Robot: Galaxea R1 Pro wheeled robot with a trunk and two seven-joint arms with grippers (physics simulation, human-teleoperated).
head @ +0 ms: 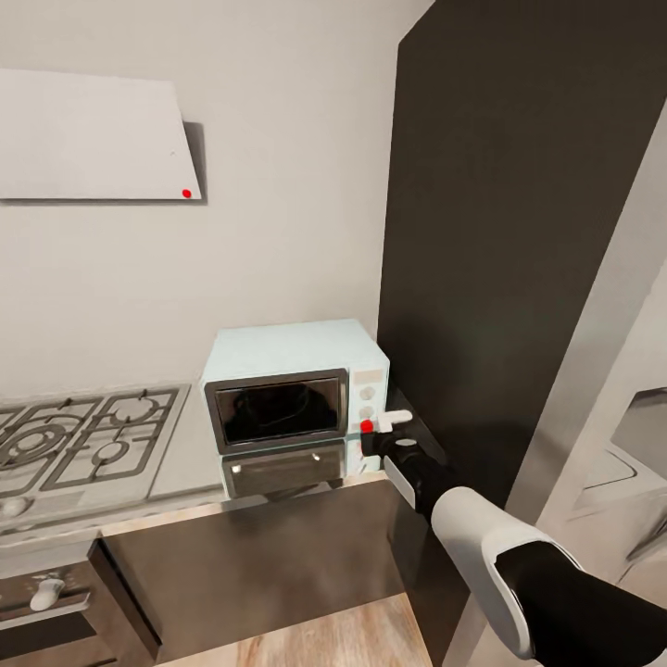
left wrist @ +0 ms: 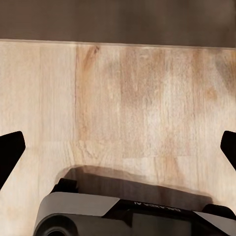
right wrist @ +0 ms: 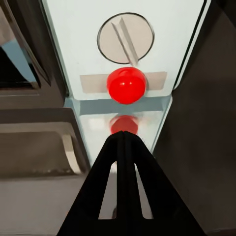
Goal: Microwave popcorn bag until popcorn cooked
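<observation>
Now your right claw (right wrist: pixel 124 140), fingers pressed together, sits just short of the red button (right wrist: pixel 126 85) on the microwave (head: pixel 292 394) on the glossy surface (head: pixel 278 547), so I judge heating comes next: push straight in.

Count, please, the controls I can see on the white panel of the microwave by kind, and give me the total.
Controls on the panel of the microwave, seen with the shut right gripper pointing at them:
Round grey dial: 1
Red button: 1
Total: 2
The head view hints at more round controls higher up the panel, too small to count.
</observation>
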